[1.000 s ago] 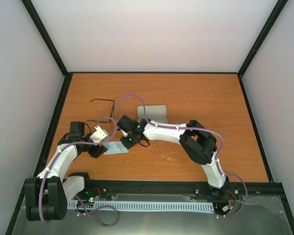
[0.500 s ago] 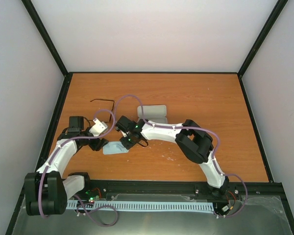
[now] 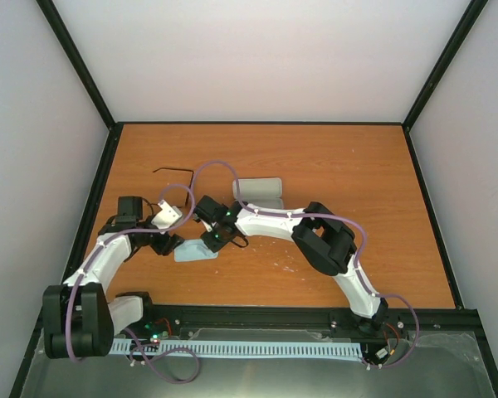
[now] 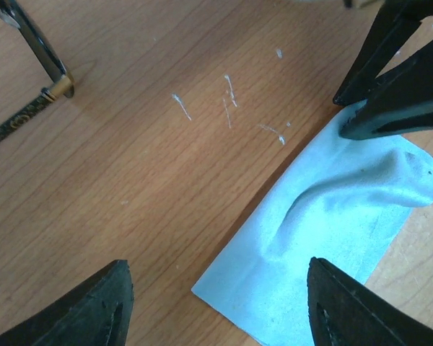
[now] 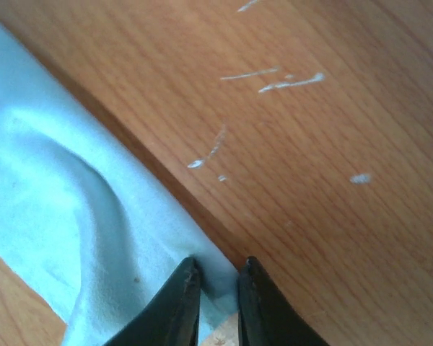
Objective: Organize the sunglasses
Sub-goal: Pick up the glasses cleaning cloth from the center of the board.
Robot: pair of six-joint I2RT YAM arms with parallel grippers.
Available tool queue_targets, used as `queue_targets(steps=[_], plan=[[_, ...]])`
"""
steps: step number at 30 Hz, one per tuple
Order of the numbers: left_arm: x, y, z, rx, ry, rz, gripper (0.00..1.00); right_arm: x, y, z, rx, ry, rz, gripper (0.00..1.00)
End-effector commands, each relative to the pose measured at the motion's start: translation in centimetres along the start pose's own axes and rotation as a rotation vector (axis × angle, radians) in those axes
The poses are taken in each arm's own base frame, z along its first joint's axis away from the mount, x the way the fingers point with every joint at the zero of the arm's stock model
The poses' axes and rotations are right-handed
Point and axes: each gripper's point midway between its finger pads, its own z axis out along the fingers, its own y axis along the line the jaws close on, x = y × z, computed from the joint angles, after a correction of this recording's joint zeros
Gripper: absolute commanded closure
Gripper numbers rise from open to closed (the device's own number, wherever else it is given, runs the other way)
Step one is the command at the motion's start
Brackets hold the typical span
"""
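Note:
The sunglasses, thin and black, lie on the table at the back left; one slim arm shows in the left wrist view. A pale blue cloth lies in front of them, with a raised fold near its right end. My right gripper is shut on the cloth's right corner, its fingertips pinching the edge. My left gripper is open and empty, just above the cloth's left corner. The right gripper's fingers show at the upper right of the left wrist view.
A pale rounded oblong case lies behind the right arm's wrist. White scuff marks dot the wooden table. Black frame rails and white walls border the table.
My left gripper has pulled back and up a little from the cloth's left edge. The right gripper has shifted slightly left with the cloth corner. The sunglasses have not moved.

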Motion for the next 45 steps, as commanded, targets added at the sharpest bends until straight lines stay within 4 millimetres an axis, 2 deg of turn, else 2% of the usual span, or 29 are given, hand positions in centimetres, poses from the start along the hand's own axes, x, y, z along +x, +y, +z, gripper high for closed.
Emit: queue_targets(steps=[1,4,19,26,30,36,42,45], plan=[[-0.6,0.7,0.2,0.004,-0.001,0.003,0.33,1.3,-0.2,1.4,0.0,0.057,0.002,0.88],[0.4,0.9,0.9,0.015,0.046,-0.004,0.32,1.5,-0.2,1.6,-0.002,0.063,0.0,0.97],[1.9,2.3,3.0,-0.007,0.104,-0.023,0.35,1.2,-0.1,1.0,-0.004,0.051,0.003,0.97],[3.1,1.5,3.5,0.032,0.142,-0.034,0.55,1.2,-0.1,1.0,-0.004,0.047,0.005,0.97],[3.5,0.7,3.3,0.061,0.15,-0.038,0.6,1.3,-0.1,1.1,-0.008,0.049,0.009,0.97],[4.3,-0.5,3.4,0.103,0.167,-0.049,0.78,1.2,-0.1,1.0,-0.01,0.045,0.011,0.97],[4.0,-1.5,3.0,0.144,0.148,-0.061,0.99,1.1,0.0,0.8,-0.014,0.034,0.019,0.97],[3.3,-1.7,2.6,0.153,0.128,-0.066,0.99,1.2,0.0,0.6,-0.013,0.028,0.027,0.97]])
